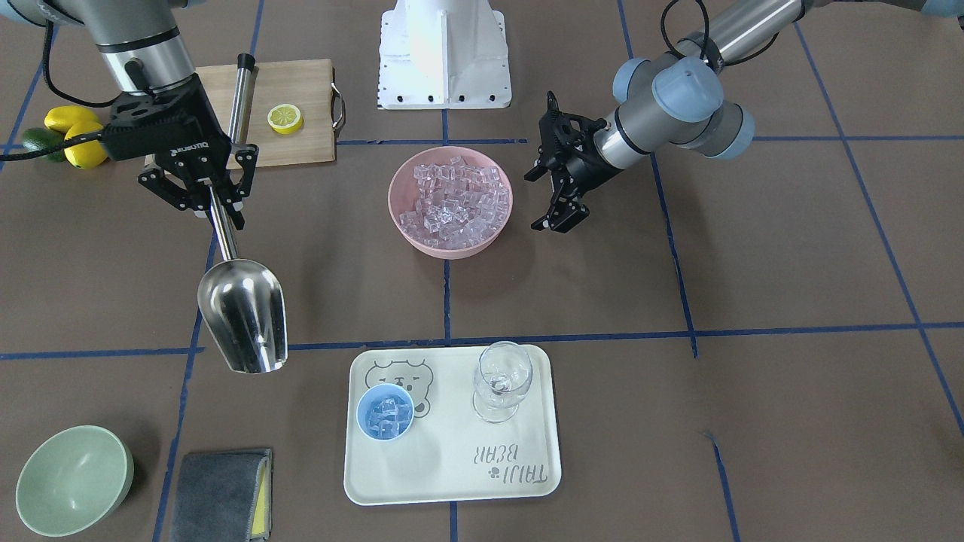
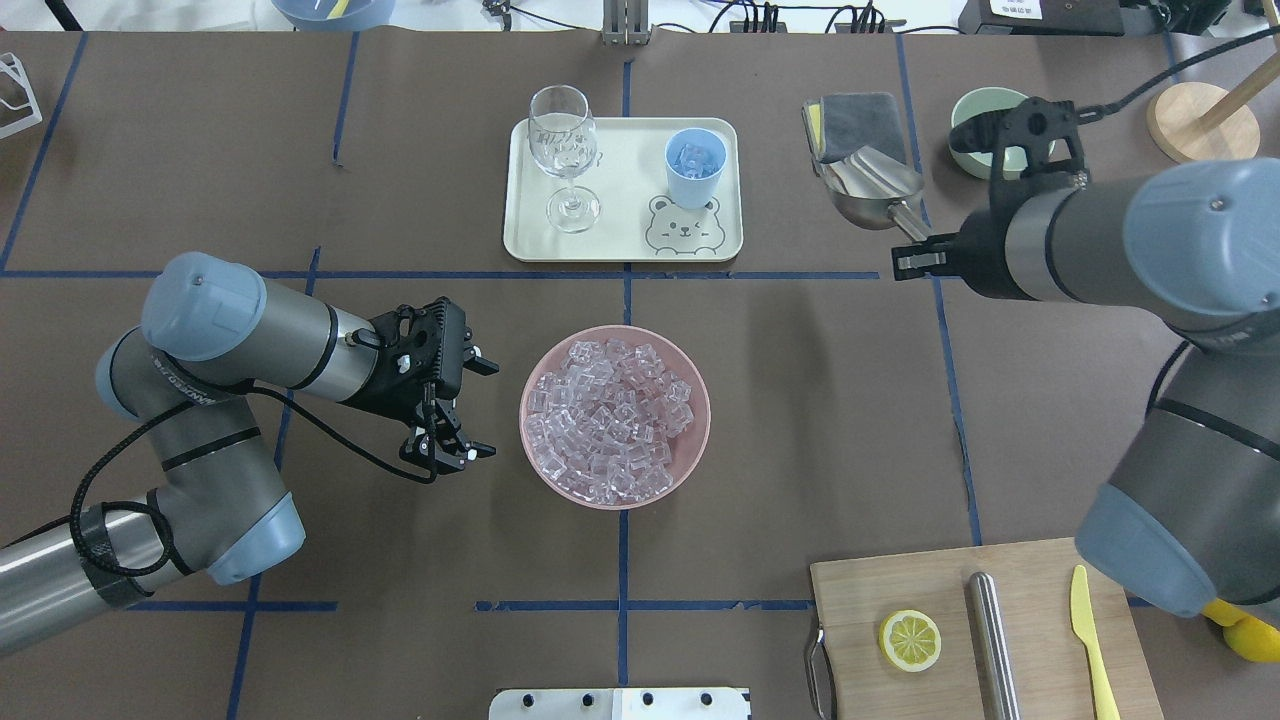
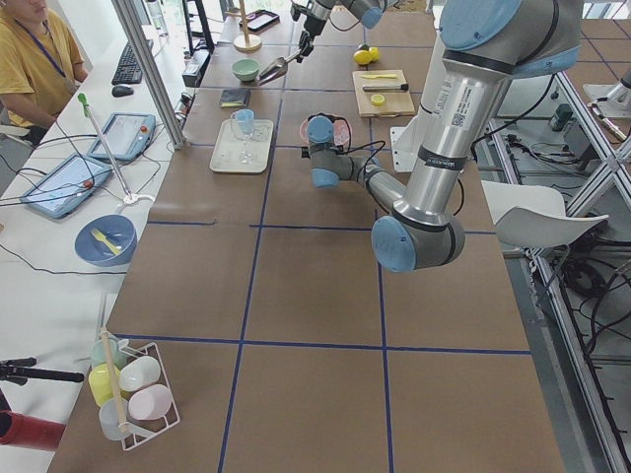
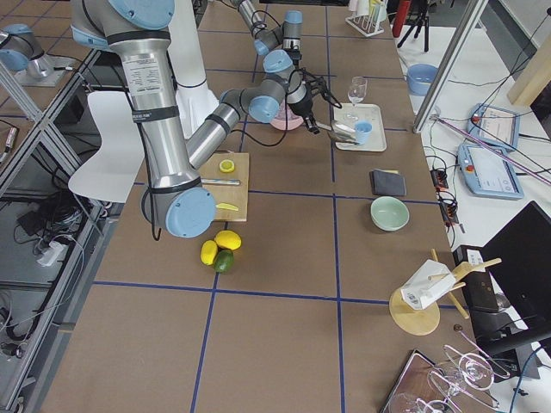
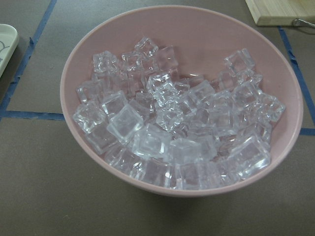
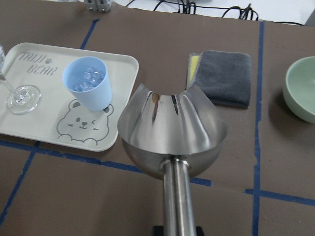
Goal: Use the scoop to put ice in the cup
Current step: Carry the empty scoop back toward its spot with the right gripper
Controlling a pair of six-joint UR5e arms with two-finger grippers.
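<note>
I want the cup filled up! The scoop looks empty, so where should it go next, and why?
Probably the right claw should swing the scoop over to the pink bowl and dig in. The scoop's trough is empty, the bowl is heaped with ice, and the cup seems to have room above its cubes.

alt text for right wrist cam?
Empty steel scoop fills the centre, handle running down toward the camera. Left of it, the blue cup holding ice stands on a cream tray; a grey cloth and green bowl lie to the right.
</note>
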